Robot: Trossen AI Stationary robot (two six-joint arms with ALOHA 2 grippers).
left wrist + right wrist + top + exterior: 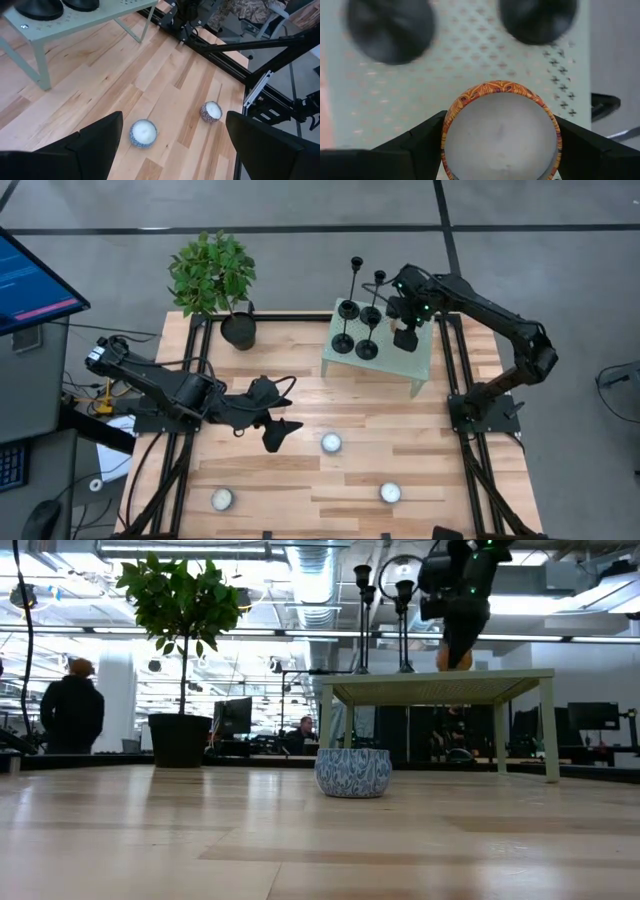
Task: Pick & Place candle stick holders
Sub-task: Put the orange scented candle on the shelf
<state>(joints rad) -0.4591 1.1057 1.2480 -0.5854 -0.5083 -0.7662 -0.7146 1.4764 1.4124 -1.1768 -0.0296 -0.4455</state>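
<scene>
Holding an orange-patterned tealight (501,132) between its jaws, the right gripper (407,330) hovers over the green perforated side table (425,362), just beside the candlesticks (357,315), black metal with disc bases and thin stems. This looks like a placing step; setting down calls for clearing those bases. Left gripper (272,430) waits wide open above the wooden tabletop (300,470).

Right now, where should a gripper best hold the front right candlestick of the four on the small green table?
Probably grip the candlestick by its thin stem, below the cup, from the table's front side: it stands upright, its flat base offers no hold, other candlesticks crowd behind.
</scene>
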